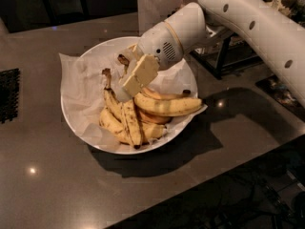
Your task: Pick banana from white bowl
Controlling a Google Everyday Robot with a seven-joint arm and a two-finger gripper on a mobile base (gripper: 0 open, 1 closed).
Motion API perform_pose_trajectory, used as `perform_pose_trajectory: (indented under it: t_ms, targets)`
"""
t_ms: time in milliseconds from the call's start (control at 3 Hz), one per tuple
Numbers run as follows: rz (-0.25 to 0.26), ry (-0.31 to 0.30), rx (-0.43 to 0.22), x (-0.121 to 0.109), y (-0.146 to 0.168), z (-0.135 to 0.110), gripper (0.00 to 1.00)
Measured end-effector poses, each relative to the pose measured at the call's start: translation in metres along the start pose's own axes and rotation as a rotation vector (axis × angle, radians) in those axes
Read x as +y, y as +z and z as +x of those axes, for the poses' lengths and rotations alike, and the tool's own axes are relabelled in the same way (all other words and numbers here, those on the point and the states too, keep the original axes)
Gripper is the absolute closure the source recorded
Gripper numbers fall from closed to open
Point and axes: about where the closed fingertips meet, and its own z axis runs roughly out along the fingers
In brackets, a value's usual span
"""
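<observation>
The white bowl (86, 56), lined with crinkled white paper, holds a pile of several bananas. The long, brown-streaked banana (113, 104) lies at the left of the pile, its dark stem pointing up and away from me. A shorter, cleaner yellow banana (167, 106) lies across the right side. My gripper (127, 86) reaches down from the upper right into the bowl. Its cream tip rests at the top of the pile, just right of the streaked banana's stem end. The gripper hides part of the pile behind it.
The bowl sits on a dark grey counter (57, 175). The white arm (248, 23) crosses the upper right. A black wire rack (228, 56) stands behind it. A black mat (8, 94) lies at the left edge. The counter's front edge runs along the lower right.
</observation>
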Motion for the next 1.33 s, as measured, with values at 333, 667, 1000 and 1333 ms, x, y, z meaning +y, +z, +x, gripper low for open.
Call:
perform_pose_trajectory:
  t_ms: [333,667,1000,1333]
  targets:
    - [0.054,0.049,-0.015,-0.011,-0.012,0.015,0.00]
    - [0.053,0.049,-0.014,-0.011,-0.011,0.015,0.00]
    - [0.001,0.055,-0.005,-0.007,0.004,0.017,0.00]
    - [0.001,0.055,-0.005,-0.007,0.005,0.017,0.00]
